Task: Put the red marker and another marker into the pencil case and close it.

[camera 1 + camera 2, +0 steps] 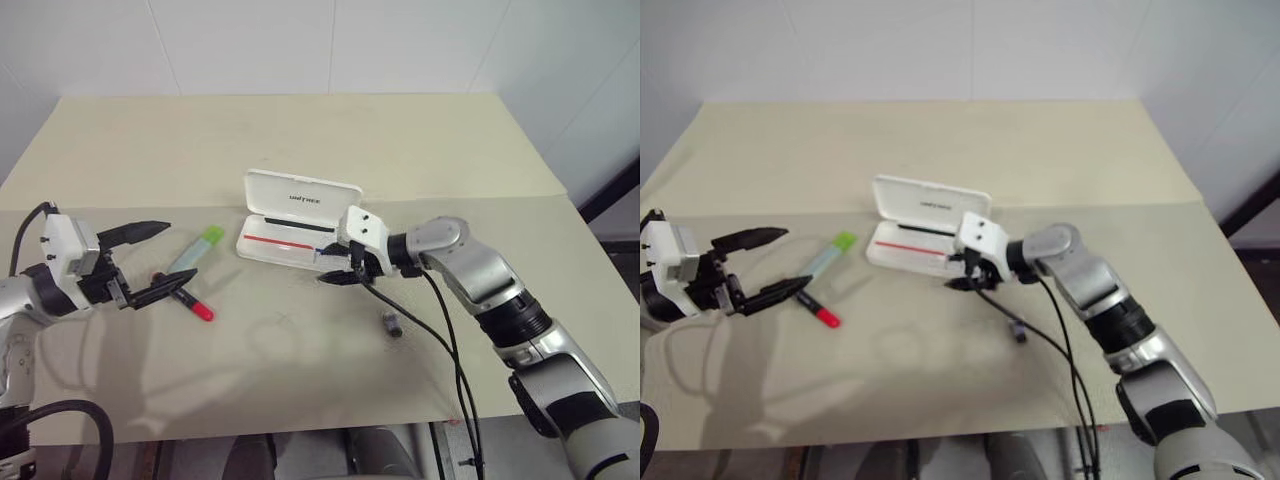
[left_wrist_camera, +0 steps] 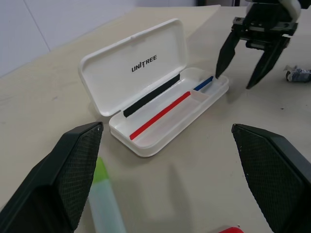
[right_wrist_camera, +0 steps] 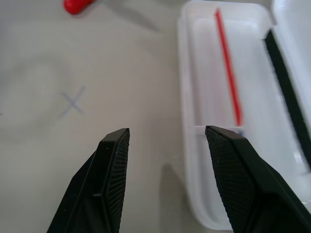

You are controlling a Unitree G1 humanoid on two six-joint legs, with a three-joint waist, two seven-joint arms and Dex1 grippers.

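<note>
The white pencil case (image 1: 262,243) lies open mid-table, its lid (image 2: 121,68) raised and a red and a blue stripe inside the tray. My right gripper (image 1: 330,268) is open at the tray's right end, one fingertip (image 2: 218,73) over the tray and the other outside its wall, holding nothing. The red marker (image 1: 192,301), with a black barrel and a red cap, lies left of the case. The green-capped pale marker (image 1: 198,248) lies just behind it. My left gripper (image 1: 180,250) hangs wide open over both markers, empty.
A small stubby grey object (image 1: 392,324) lies on the table in front of the right forearm. A black cable (image 1: 440,330) hangs from the right wrist. A faint pencilled X (image 3: 73,102) marks the tabletop before the case.
</note>
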